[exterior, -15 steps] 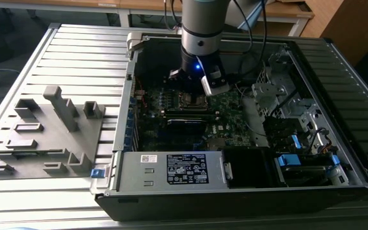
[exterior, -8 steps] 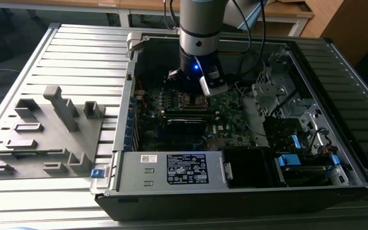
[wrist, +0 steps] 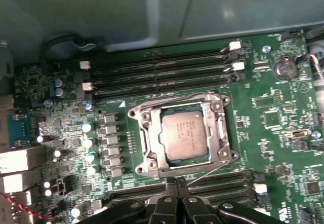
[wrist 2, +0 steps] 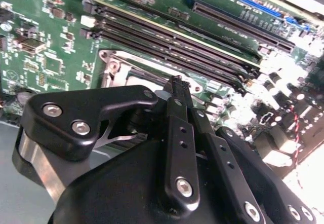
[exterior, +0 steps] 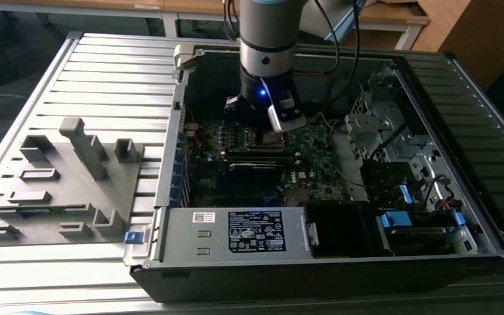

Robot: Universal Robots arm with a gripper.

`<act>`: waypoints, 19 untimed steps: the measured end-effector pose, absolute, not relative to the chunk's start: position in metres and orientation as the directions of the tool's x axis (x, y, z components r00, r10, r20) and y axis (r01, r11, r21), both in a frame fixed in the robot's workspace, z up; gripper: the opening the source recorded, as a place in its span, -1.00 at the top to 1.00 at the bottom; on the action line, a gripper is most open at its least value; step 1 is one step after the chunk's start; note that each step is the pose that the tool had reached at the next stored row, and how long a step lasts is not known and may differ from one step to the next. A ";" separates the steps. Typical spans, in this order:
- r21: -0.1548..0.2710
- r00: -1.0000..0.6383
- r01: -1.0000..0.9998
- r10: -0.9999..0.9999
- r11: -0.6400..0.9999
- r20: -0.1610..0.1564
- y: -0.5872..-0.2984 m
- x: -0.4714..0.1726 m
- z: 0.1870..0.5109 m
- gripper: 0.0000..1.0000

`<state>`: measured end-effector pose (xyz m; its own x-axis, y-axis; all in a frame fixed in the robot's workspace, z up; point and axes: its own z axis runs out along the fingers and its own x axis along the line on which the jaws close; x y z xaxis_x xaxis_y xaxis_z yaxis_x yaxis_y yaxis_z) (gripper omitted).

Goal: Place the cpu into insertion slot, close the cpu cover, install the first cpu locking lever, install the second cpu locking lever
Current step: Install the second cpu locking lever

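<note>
cpu: the cpu [wrist: 183, 134] is being shown seated in the slot [wrist: 147, 116], grey top up, under the cover [wrist: 220, 127], which is lying flat around it.
gripper: the gripper [wrist: 175, 183] is being held just beside the socket's edge, fingers pressed together, nothing pinched; in the second wrist view the gripper [wrist 2: 177, 82] is reaching the socket rim.
lever: a thin wire lever [wrist: 205, 174] is being seen slanting near the fingertips, apparently not latched.
handling: the lever is judged stiff, springy and slippery, best pushed near its free end; the cpu is judged light and fragile.
</note>
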<state>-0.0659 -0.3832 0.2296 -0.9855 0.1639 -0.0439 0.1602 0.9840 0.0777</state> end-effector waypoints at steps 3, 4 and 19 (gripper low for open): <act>0.078 -0.986 0.159 0.163 0.984 -0.044 -0.383 -0.067 0.227 0.79; 0.078 -0.986 0.159 0.163 0.984 -0.044 -0.383 -0.067 0.227 0.79; 0.078 -0.986 0.159 0.163 0.984 -0.047 -0.384 -0.076 0.220 0.79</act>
